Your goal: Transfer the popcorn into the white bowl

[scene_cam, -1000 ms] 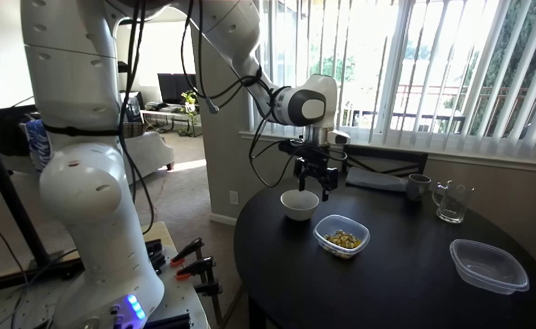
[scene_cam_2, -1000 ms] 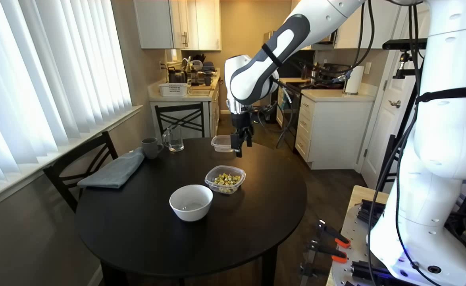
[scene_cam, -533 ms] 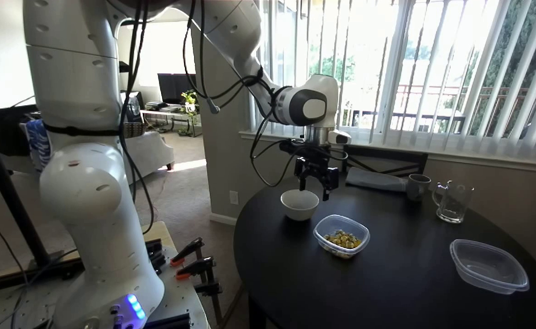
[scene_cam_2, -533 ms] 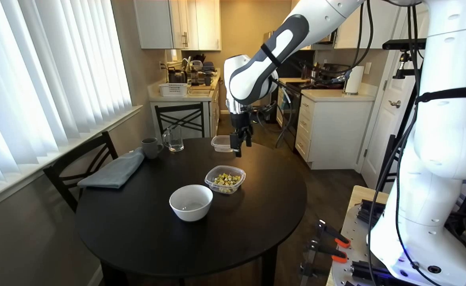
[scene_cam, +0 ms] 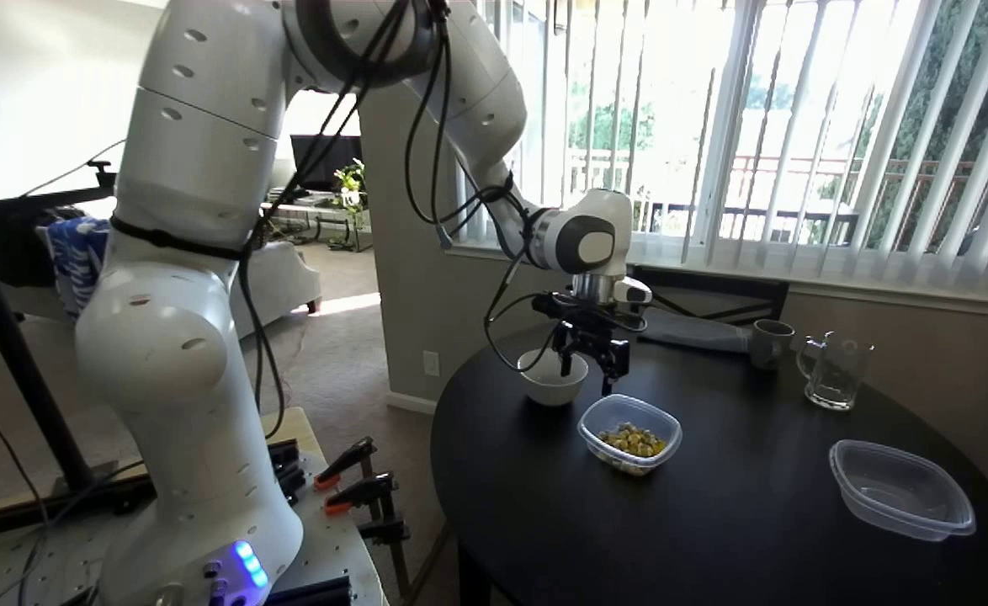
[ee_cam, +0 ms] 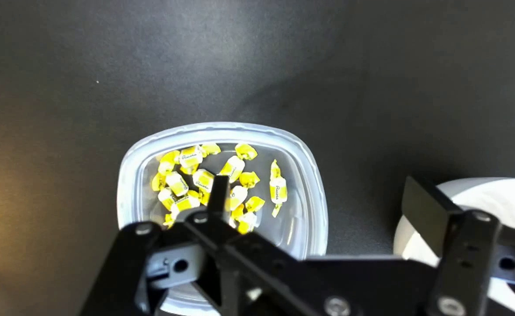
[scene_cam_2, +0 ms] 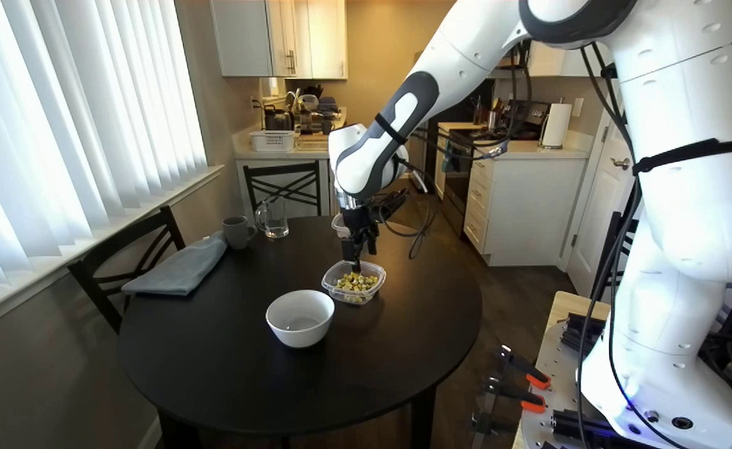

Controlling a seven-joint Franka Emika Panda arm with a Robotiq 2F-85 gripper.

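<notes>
Looking past my wide, empty claw, I find the sweets in the clear tub, off the claw's midline, away from the white bowl, so I should shift that way.

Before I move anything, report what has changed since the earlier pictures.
The gripper has come down toward the small clear container of yellow-wrapped candies; its jaws stand open, nothing taken or let go. The container, candies and white bowl stayed put.
</notes>
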